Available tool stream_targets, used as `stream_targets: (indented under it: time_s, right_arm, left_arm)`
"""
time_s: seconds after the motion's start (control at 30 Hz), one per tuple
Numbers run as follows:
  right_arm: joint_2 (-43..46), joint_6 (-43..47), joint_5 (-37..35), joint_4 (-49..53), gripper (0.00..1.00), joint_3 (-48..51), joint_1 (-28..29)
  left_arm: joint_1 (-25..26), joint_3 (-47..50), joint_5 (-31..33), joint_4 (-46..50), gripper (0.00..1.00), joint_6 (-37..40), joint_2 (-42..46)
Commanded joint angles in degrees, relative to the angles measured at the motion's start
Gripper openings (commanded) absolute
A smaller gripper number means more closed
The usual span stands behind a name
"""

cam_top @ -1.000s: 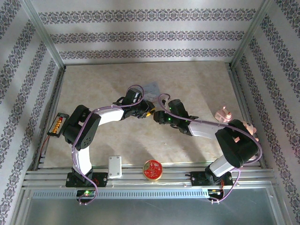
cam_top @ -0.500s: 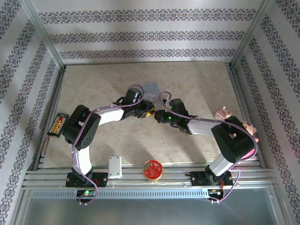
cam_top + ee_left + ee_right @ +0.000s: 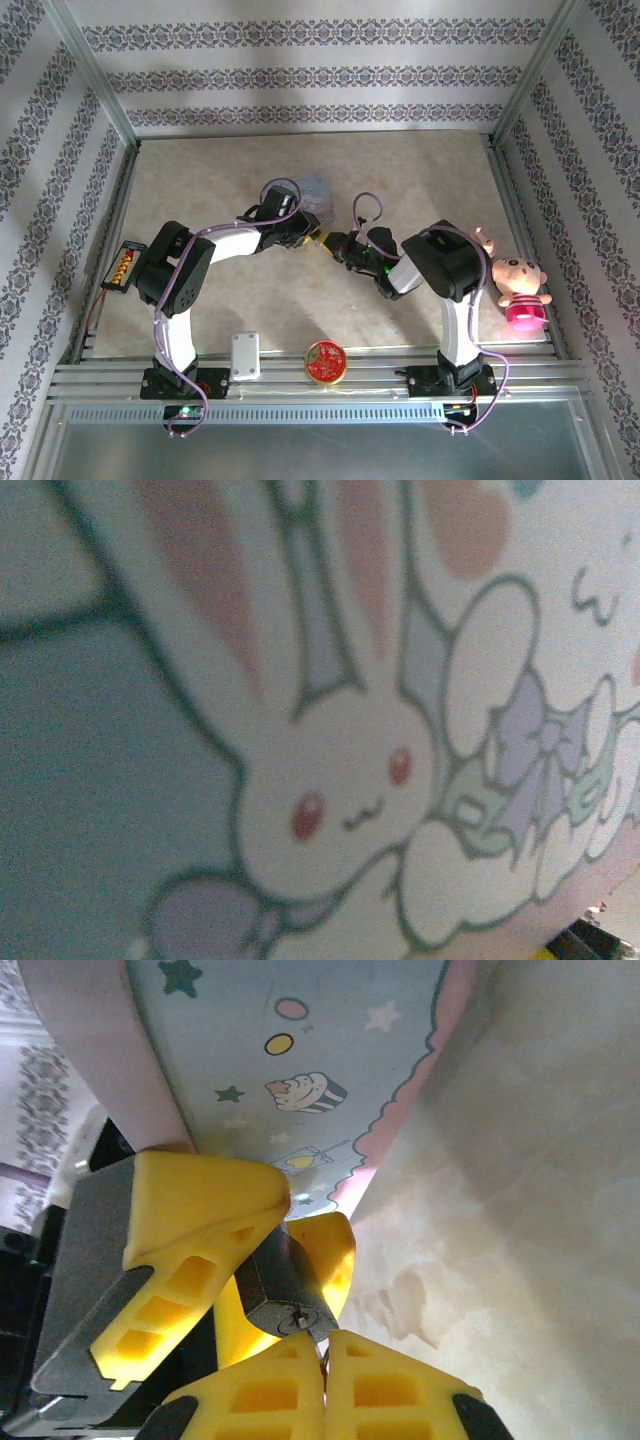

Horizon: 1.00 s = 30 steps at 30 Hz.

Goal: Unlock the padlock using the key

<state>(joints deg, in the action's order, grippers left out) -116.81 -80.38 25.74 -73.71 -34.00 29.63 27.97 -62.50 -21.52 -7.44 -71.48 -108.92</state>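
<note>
The tiny dark grey padlock (image 3: 268, 1282) is clamped between the yellow fingers (image 3: 205, 1205) of my left gripper (image 3: 314, 236), its keyhole face turned toward the right wrist camera. My right gripper (image 3: 325, 1352) is shut with its fingertips pressed up against that keyhole. The key (image 3: 323, 1348) shows as a thin sliver between them, its tip at the slot. In the top view the right gripper (image 3: 338, 244) meets the left one at mid-table. The padlock's shackle is hidden.
The pale blue cartoon tin (image 3: 316, 186) lies just behind the grippers; its bunny lid (image 3: 340, 780) is close under the left wrist. A pink plush toy (image 3: 520, 285) sits at the right, and a red round tin (image 3: 325, 362) and white box (image 3: 245, 356) on the front rail. A black device (image 3: 122, 266) is at the left.
The right arm has folded up and swung left, uncovering the plush toy. Its gripper has closed in on the left gripper. The left gripper has barely shifted.
</note>
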Motion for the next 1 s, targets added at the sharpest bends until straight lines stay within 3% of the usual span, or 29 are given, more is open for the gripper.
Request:
stream_targets:
  time_s: [0.0,0.13,0.27,0.4,0.5,0.8,0.9,0.97]
  right_arm:
    - [-3.47,-9.81,-2.36,-5.74,0.0,-2.4,2.67]
    - [-3.94,-12.3,-4.29,-5.74,0.0,-3.0,3.22]
    - [-3.59,-14.31,-5.52,-5.78,0.0,-2.74,3.16]
    - [-3.66,-15.89,-5.87,-5.79,0.0,-2.83,3.32]
    - [-3.82,-16.73,-6.2,-5.81,0.0,-2.93,3.48]
    - [-3.46,-17.68,-7.89,-5.79,0.0,-2.21,3.2]
    - [-3.67,-18.5,-8.15,-5.83,0.0,-2.12,3.08]
    - [-3.62,-19.0,-8.49,-5.83,0.0,-2.12,3.05]
  left_arm:
    - [1.73,0.82,-10.83,1.67,0.0,-5.11,-0.72]
    - [1.69,1.97,-11.27,-1.25,0.0,-5.57,-0.58]
    - [1.57,4.41,-10.66,-5.49,0.22,-6.68,-0.03]
    - [1.45,5.54,-9.76,-9.49,0.31,-7.35,0.06]
    - [1.39,6.05,-8.55,-11.57,0.57,-7.03,0.2]
    - [0.45,7.8,-6.53,-11.52,0.59,-6.2,1.59]
    - [-0.04,9.06,-6.99,-10.66,0.95,-5.54,3.35]
    - [-0.29,9.52,-7.2,-8.73,0.99,-3.74,5.23]
